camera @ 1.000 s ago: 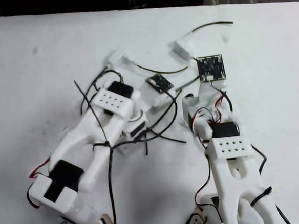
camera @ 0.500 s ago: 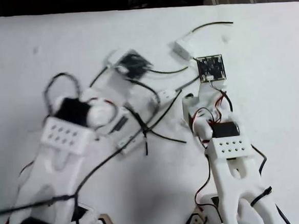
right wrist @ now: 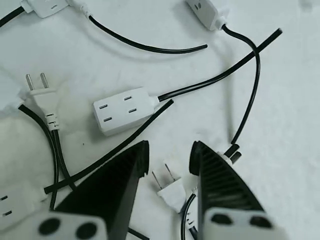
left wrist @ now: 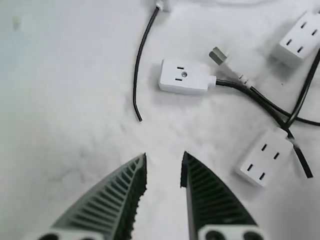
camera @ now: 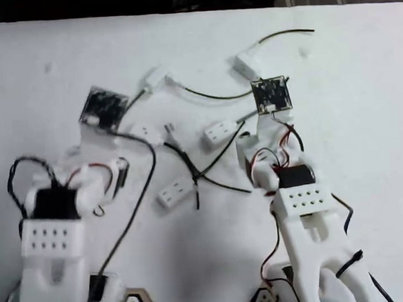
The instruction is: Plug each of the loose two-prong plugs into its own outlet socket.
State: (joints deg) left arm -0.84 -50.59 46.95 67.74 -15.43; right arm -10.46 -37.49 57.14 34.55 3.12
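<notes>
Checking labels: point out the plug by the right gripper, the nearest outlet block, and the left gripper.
plug (right wrist: 172, 193), right wrist view, white body.
outlet block (right wrist: 122, 111), right wrist view, slotted face.
left gripper (left wrist: 163, 158), left wrist view, between fingertips.

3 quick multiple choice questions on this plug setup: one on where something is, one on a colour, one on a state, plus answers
1. Where does the small loose plug lie?
A) between the right claw fingers
B) inside a socket
C) on top of an arm

2. What colour is the outlet cord?
A) red
B) black
C) white

3. How is the left claw?
A) open, empty
B) shut on a plug
C) shut on a cord

1 A, it sits in the gap, untouched. 2 B, a black line leaves the white block. 3 A, bare table shows between its fingers.
</notes>
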